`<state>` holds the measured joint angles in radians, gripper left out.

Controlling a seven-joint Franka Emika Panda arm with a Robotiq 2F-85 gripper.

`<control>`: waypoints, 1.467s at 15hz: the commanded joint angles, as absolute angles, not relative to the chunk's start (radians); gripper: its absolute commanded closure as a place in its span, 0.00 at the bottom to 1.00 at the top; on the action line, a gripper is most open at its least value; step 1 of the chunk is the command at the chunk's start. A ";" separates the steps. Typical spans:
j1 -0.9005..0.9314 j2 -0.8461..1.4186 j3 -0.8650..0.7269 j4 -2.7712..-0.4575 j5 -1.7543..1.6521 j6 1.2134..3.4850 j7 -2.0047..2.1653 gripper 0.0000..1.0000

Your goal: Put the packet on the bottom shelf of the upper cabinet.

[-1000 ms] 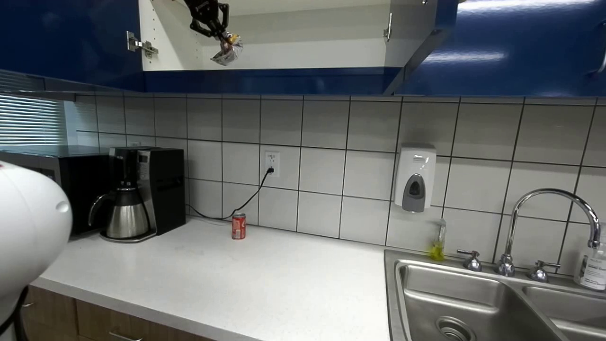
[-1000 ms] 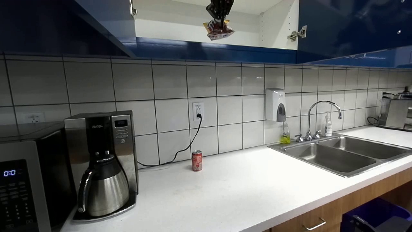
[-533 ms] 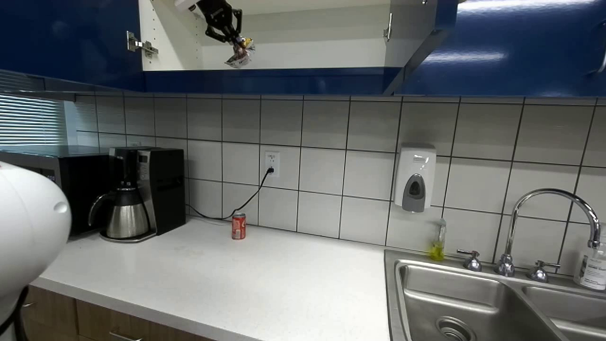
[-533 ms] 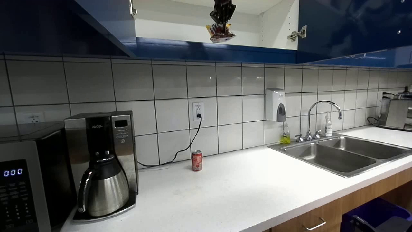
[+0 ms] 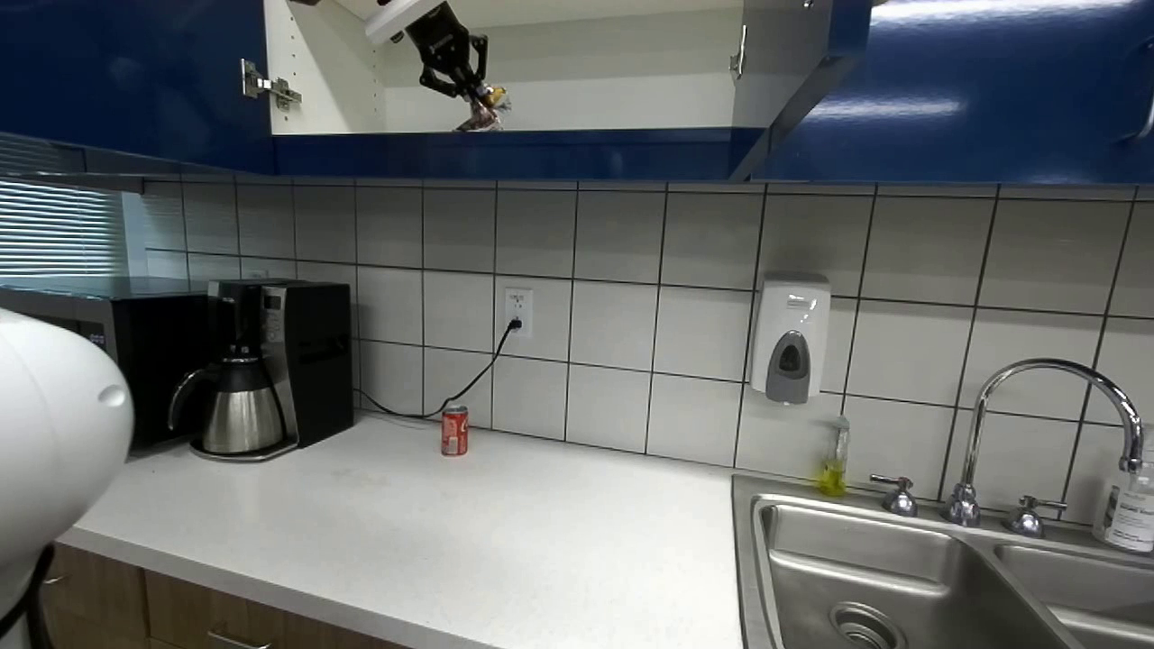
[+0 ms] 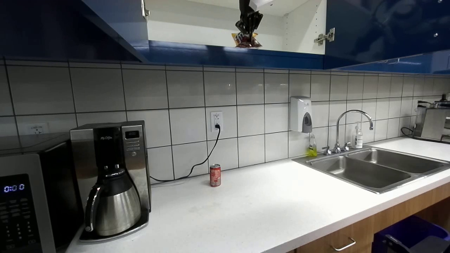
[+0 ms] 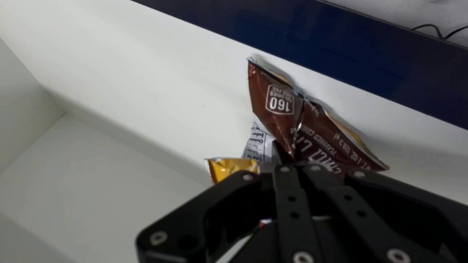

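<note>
On the left of an exterior view I see a microwave point(image 5: 167, 329), with a coffee maker point(image 5: 317, 361) just beside it. Next along the white counter point(image 5: 541, 532), a small red can point(image 5: 455, 430) stands upright near the tiled wall point(image 5: 613, 324). High above the counter, in the open blue upper cabinet point(image 5: 518, 155), the gripper point(image 5: 476, 92) slants downward, its jaws pinched together on the packet point(image 7: 289, 122), which is creased between them. The wrist view shows the packet over the bottom shelf point(image 7: 175, 84), near its blue front edge point(image 7: 299, 40); whether it touches the shelf, I cannot tell. Farther right, a white soap dispenser point(image 5: 792, 338) hangs on the wall, and past it comes the steel sink point(image 5: 748, 559), with a curved faucet point(image 5: 969, 460) at its back.
</note>
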<state>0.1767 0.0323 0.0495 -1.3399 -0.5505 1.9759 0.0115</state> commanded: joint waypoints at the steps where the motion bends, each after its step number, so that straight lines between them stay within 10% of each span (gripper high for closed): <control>1: 0.164 0.029 0.035 -1.358 -0.529 2.001 -0.026 0.73; 11: 0.172 0.023 0.013 -1.372 -0.541 1.994 -0.015 0.01; 22: 0.185 -0.016 0.020 -1.396 -0.560 1.987 0.007 0.00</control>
<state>0.1793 0.0252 0.0145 -1.3619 -0.5494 1.9856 0.0108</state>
